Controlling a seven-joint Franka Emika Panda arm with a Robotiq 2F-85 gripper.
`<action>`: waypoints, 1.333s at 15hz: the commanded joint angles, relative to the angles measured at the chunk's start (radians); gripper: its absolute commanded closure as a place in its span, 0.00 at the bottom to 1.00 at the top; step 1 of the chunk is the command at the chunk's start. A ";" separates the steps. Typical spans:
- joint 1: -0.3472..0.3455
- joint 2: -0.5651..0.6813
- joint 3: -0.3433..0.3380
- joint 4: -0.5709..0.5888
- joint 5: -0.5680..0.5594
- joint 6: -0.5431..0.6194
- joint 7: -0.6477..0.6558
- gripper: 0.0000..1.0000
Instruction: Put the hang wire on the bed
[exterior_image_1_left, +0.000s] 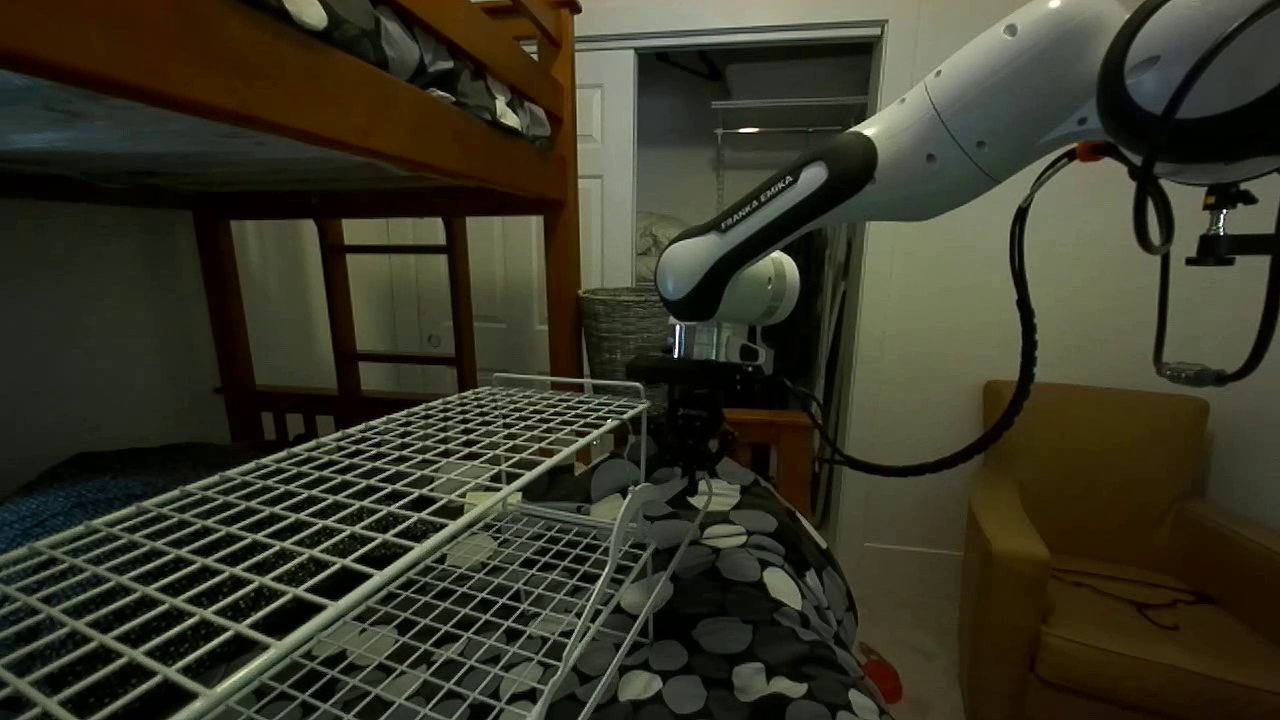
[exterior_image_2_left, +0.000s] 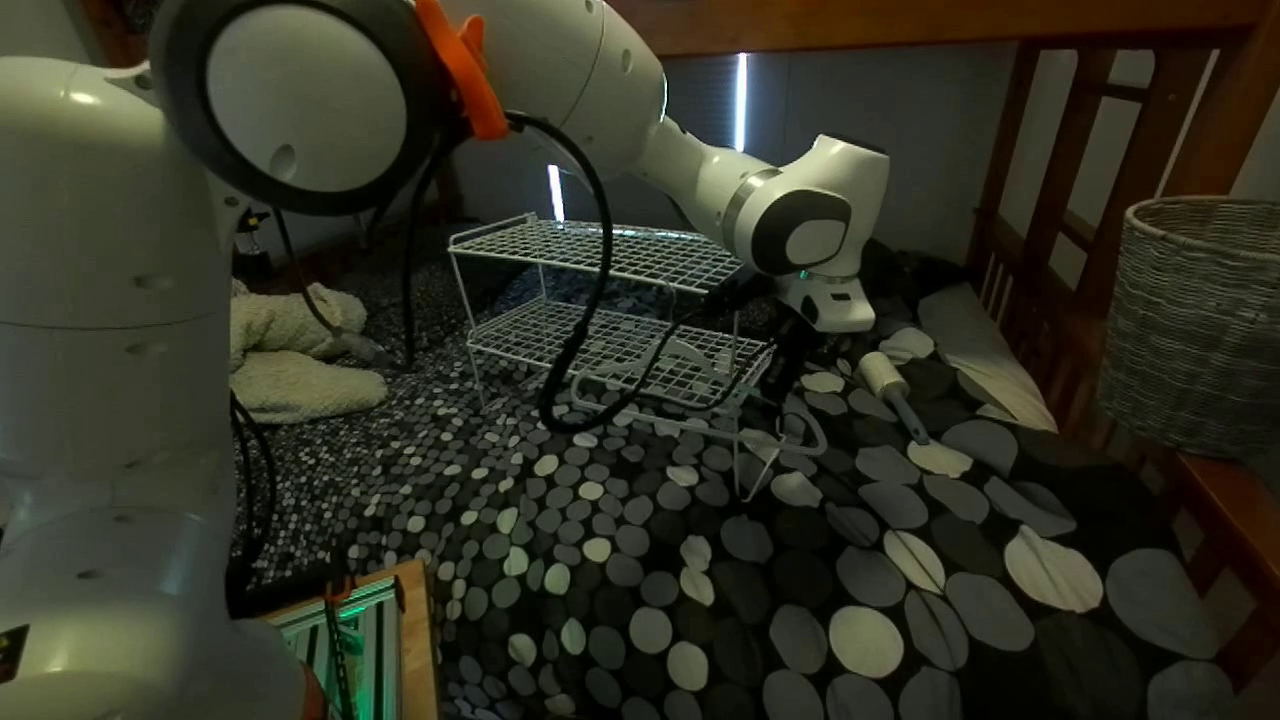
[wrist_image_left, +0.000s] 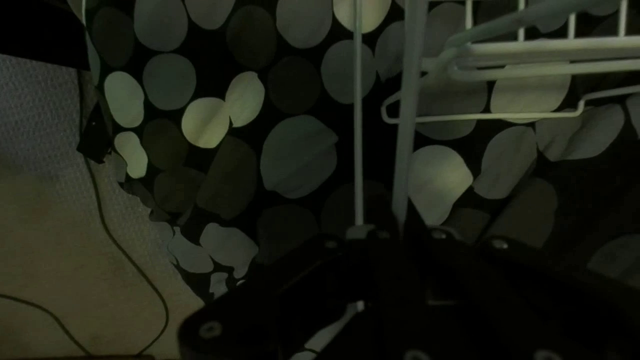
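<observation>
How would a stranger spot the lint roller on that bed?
In an exterior view, find the dotted bed, with a white wire rack on it and a wicker basket on the picture's right. There, the lint roller lies between them. Unlike the rack's open grid, it's a stubby white cylinder on a gray handle.

Tan armchair (exterior_image_1_left: 1110, 490), woven basket (exterior_image_2_left: 1190, 320), lint roller (exterior_image_2_left: 892, 391), cream fleece (exterior_image_2_left: 305, 385), white two-tier wire grid rack (exterior_image_1_left: 345, 607)

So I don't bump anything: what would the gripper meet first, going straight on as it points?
Past the hanger in the gripper, likely the dotted bed cover below; the gap is unclear.
</observation>
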 joint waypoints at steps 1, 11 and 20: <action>0.009 -0.004 -0.015 0.015 0.042 -0.020 -0.003 1.00; -0.010 -0.051 -0.032 -0.022 0.156 -0.033 0.038 0.99; 0.003 -0.068 -0.059 -0.060 0.139 -0.112 0.283 0.99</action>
